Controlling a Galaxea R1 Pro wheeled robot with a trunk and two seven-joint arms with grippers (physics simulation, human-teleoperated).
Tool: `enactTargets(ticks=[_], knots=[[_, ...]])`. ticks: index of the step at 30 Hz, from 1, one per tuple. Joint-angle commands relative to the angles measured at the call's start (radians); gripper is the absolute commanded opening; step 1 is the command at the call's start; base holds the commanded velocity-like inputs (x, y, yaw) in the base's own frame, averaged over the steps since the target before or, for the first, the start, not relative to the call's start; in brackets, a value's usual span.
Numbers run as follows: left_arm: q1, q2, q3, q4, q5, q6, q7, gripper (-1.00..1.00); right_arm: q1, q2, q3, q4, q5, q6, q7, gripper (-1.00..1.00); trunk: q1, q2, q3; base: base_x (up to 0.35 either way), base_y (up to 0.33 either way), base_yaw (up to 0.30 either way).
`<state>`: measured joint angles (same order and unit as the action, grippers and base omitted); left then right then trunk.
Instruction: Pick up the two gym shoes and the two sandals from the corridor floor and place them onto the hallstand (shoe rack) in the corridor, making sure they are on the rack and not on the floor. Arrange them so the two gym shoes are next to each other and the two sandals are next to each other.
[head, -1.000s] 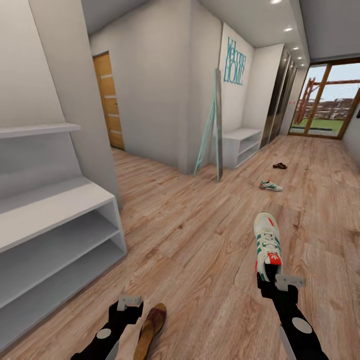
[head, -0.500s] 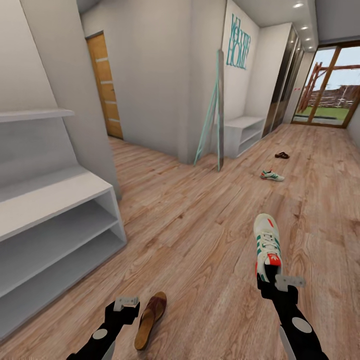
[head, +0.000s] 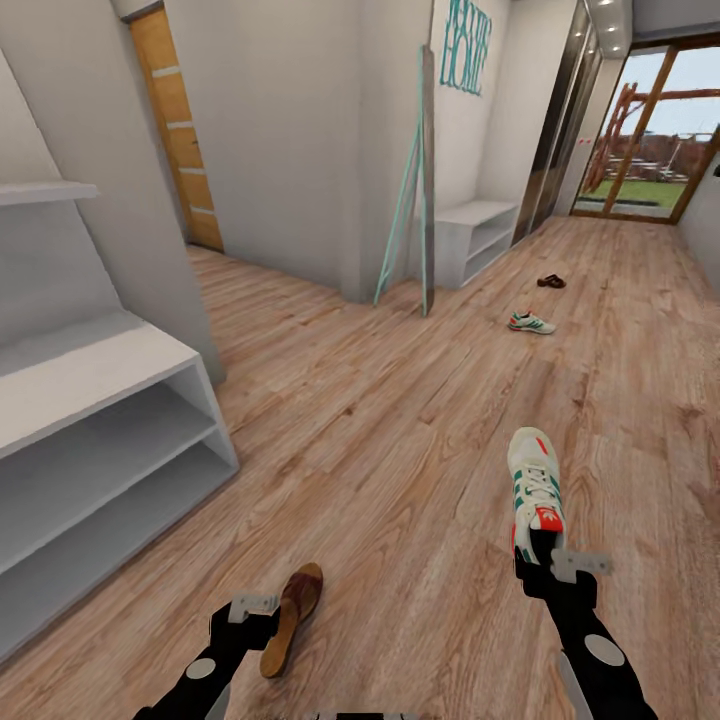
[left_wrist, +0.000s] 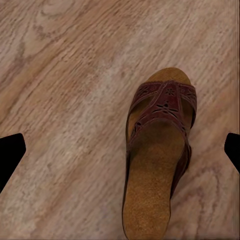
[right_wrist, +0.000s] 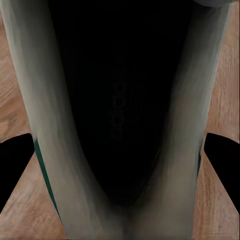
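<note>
My right gripper (head: 548, 568) is shut on the heel of one white gym shoe (head: 534, 487), which points away from me above the corridor floor (head: 380, 440). Its dark inside (right_wrist: 117, 100) lies between the fingertips (right_wrist: 15, 167). One brown sandal (head: 291, 619) lies on the planks just right of my left gripper (head: 250, 612). That gripper (left_wrist: 120, 152) is open, fingers spread wide, with the sandal (left_wrist: 160, 150) on the floor under it. The second gym shoe (head: 531, 323) and second sandal (head: 551, 281) lie far down the corridor. The pale-grey hallstand (head: 90, 395) stands at the left.
A plain low white bench (head: 480, 232) stands against the far wall, with a tall teal-framed panel (head: 412, 200) leaning beside it. A wooden door (head: 175, 130) is at the back left and glass doors (head: 650, 130) at the corridor's end.
The camera has moved: the hallstand and walls have slid left, the far shoes up. The near sandal now lies higher beside my left gripper. The right gripper still holds its shoe.
</note>
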<state>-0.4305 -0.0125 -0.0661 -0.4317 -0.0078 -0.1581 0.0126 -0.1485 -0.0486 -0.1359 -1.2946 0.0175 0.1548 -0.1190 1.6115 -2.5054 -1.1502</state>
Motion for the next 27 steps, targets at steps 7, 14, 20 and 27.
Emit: enactTargets(ticks=[7,14,20,27], knots=[[-0.001,0.000,-0.003,0.001,-0.005,-0.004,0.001,1.00,0.000,0.000,0.002,-0.002,0.002,0.007,-0.004,-1.00,0.003,-0.002,-0.035,0.000,0.000,-0.232],[-0.001,0.000,-0.002,0.000,-0.007,-0.004,0.001,1.00,0.000,0.001,0.002,-0.002,0.002,0.008,-0.004,-1.00,0.006,-0.004,-0.070,0.000,0.000,-0.157],[-0.001,0.001,-0.001,-0.001,-0.007,-0.004,0.001,1.00,0.000,0.001,0.003,-0.005,0.002,0.008,-0.004,-1.00,0.009,-0.005,-0.095,0.000,0.000,-0.023],[-0.001,0.007,0.000,-0.002,-0.009,-0.007,0.001,1.00,0.000,0.001,0.004,-0.009,0.002,0.008,-0.004,-1.00,0.012,-0.007,-0.131,0.000,0.000,-0.002]])
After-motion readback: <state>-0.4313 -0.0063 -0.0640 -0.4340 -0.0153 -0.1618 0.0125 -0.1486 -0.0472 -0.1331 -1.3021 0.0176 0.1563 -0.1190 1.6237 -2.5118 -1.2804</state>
